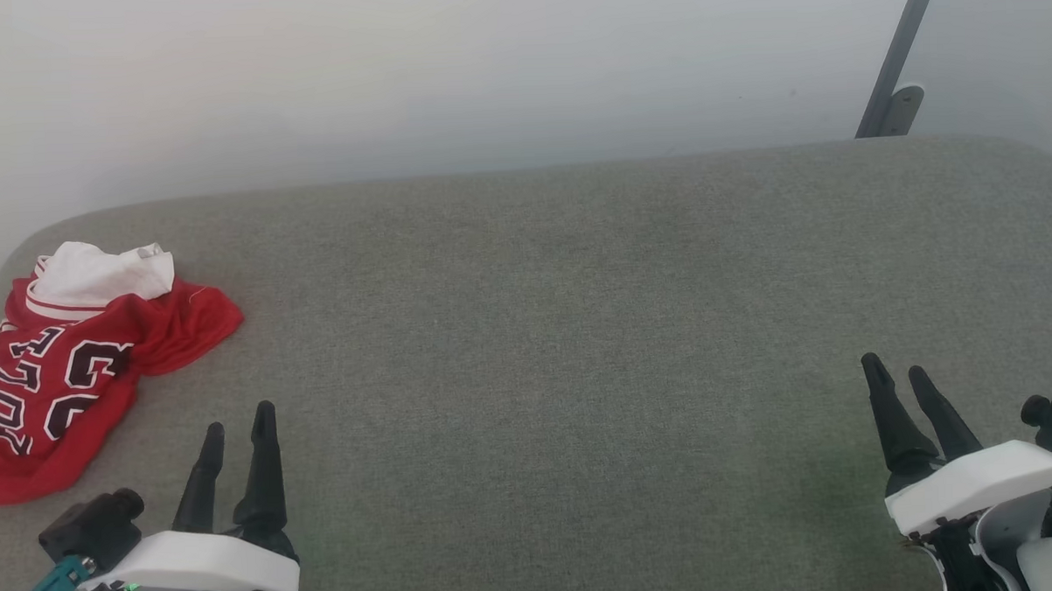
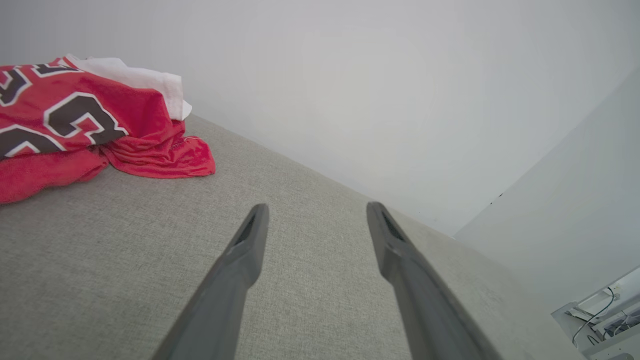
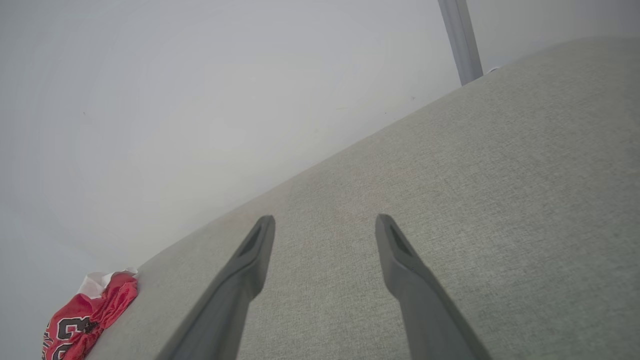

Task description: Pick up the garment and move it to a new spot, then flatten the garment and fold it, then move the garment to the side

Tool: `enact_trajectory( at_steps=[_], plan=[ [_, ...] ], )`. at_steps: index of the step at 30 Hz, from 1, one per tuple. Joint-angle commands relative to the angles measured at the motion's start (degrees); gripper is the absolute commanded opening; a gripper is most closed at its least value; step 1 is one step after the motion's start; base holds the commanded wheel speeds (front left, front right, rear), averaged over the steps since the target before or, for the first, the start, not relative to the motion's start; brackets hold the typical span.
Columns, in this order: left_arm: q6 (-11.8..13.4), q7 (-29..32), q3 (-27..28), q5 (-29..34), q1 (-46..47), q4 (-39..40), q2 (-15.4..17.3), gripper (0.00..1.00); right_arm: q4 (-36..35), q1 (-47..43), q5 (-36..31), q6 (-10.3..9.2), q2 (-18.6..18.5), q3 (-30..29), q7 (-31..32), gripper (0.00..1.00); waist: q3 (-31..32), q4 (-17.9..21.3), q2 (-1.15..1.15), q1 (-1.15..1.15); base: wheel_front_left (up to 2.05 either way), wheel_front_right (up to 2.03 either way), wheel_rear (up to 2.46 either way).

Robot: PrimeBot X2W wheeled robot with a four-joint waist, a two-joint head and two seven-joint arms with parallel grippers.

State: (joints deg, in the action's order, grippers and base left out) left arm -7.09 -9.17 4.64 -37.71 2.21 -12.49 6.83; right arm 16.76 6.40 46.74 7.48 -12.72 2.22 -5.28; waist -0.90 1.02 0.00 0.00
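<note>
The garment (image 1: 65,368) lies crumpled at the far left of the grey table (image 1: 562,329), red with black white-outlined characters and a bunch of white fabric at its far end. It also sits at the upper left of the left wrist view, garment (image 2: 85,120), and small at the lower left of the right wrist view, garment (image 3: 87,320). My left gripper (image 1: 240,415) is open just right of and nearer than the garment, not touching it, with nothing between its fingers (image 2: 250,240). My right gripper (image 1: 894,370) is open and empty at the near right, far from the garment.
A pale wall runs behind the table's far edge. A dark slanted post (image 1: 898,55) stands beyond the far right corner. The table's left edge passes close to the garment. Some equipment with cables (image 2: 600,320) lies below the table in the left wrist view.
</note>
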Motion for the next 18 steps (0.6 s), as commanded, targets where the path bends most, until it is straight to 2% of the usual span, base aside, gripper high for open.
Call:
enact_trajectory(
  at_steps=[1, 18],
  plan=[
    [-0.35, -0.56, 0.16, 1.78, -0.4, 0.66, 0.32, 1.0, -0.76, 0.96, -1.34, 0.01, -0.53, 0.29, -0.51, 1.0, -0.03, 0.01, 0.0, 0.0, 0.0, 0.0, 0.0],
    [-0.39, -2.69, -0.05, 9.18, -0.73, 0.6, 0.61, 1.0, -1.35, 1.2, -7.52, 0.02, -1.31, 1.05, -1.46, 1.0, -0.15, 0.17, 0.0, 0.0, 0.0, 0.0, 0.0]
  ],
)
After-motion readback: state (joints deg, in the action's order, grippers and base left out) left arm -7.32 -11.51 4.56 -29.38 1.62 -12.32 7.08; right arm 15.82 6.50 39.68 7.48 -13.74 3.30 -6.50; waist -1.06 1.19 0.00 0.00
